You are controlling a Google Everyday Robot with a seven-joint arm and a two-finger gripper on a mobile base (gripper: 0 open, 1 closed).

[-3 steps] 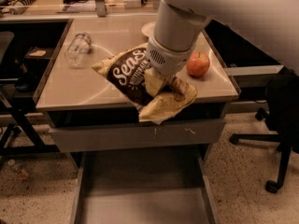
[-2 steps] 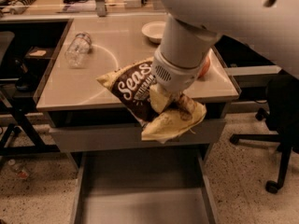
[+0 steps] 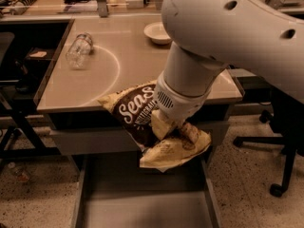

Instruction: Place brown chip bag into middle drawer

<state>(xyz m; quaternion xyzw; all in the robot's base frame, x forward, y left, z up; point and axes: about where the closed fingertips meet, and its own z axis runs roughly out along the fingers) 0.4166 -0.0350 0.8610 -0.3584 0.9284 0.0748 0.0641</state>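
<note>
Jaws pinch lower end of brown chip bag (image 3: 135, 115) above middle drawer (image 3: 142, 209).

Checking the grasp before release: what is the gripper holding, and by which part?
The gripper is shut on the chip bag, pinching its crumpled pale lower end, above the open drawer.

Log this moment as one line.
gripper: above open middle drawer, shut on brown chip bag | bag: airborne, not yet in drawer
</note>
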